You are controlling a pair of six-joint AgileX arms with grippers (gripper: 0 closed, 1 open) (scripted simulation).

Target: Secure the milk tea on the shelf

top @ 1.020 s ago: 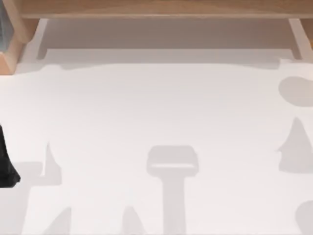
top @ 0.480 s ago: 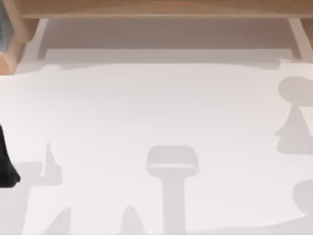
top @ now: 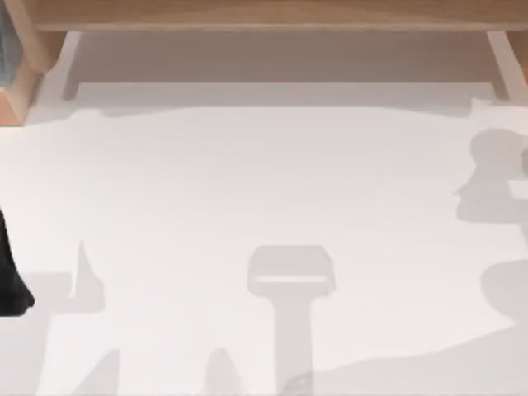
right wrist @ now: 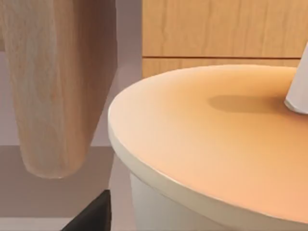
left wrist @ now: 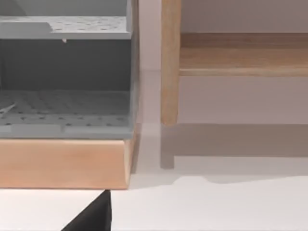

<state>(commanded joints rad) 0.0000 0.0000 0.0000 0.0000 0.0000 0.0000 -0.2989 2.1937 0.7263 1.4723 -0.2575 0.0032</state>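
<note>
Close in front of the right gripper [right wrist: 92, 217], of which a dark tip shows at the near edge of its wrist view, sits a round stand [right wrist: 207, 159]. Its peach top is broad and flat, its pale wall drops below the rim, and a white object stands on the top. I cannot tell how wide this gripper stands, or whether it touches the stand. Just beside the stand is a rounded wooden upright [right wrist: 53, 86] of the shelf [top: 264, 15], with more light-brown wood behind the top, so the stand lies at the shelf's right end. I cannot tell whether it rests on anything. From above, the shelf runs along the far side of the white table [top: 264, 181], with pale legs at its left and right ends, and soft grey shadows fall on the table's right side and near edge. On the left edge of the table, towards the near side, the left arm [top: 10, 272] is parked as a dark shape. A dark tip of the left gripper [left wrist: 94, 216] shows in its wrist view, and I cannot tell its width either. Beyond it a grey rack [left wrist: 62, 96] stands on a wooden base [left wrist: 62, 161] at the far left, just beside the shelf's left upright [left wrist: 170, 62].
</note>
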